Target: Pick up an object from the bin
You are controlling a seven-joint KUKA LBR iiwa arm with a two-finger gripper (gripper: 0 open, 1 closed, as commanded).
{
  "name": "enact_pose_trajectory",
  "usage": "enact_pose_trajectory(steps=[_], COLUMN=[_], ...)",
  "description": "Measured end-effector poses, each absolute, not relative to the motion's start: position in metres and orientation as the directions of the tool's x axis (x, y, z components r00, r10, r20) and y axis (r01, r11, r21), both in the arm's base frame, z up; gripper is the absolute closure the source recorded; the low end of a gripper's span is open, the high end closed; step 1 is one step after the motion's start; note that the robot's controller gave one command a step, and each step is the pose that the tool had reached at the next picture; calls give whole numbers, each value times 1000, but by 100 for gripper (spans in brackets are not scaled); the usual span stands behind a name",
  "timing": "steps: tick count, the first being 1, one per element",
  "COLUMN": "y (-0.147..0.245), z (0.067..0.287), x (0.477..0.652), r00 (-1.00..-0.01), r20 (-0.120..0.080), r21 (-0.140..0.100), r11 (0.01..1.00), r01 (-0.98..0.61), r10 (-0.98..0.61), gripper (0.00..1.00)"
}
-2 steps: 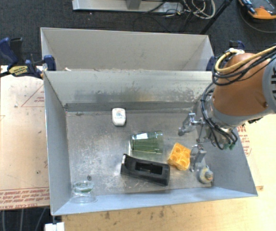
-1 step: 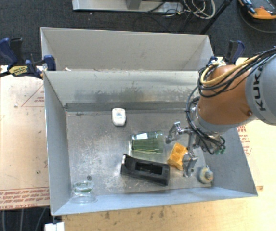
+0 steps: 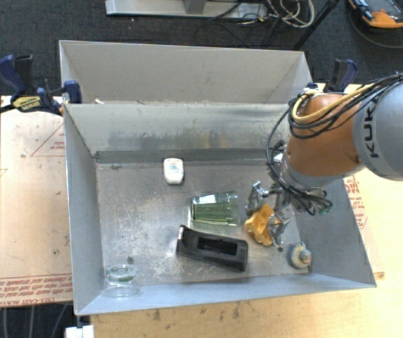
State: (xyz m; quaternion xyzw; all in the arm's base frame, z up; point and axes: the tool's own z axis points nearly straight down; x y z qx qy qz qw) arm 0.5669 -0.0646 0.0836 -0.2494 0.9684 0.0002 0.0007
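Orange wrist cover point(image 3: 321, 143) tops fingers point(image 3: 270, 211) parted over yellow crumpled thing point(image 3: 259, 228).

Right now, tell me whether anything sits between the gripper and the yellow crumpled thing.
Nothing visible does. The gripper is right over the yellow crumpled thing; the clear green box lies beside it on the left, not between them.

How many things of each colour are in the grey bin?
White: 1, small case
Greenish clear: 1, box
Black: 1, long tray
Yellow: 1, crumpled piece
Clear: 1, round cup
Grey-tan: 1, small round piece
Total: 6
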Motion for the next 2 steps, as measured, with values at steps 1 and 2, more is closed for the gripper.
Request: enact_pose_trajectory(steps=[1, 2], y=[-65, -74], z=[84, 201], x=[567, 537], r00=[-875, -850], r20=[-2, -3], r21=[0, 0], r11=[875, 850], r01=[-483, -527], r10=[-483, -527], gripper=[100, 100])
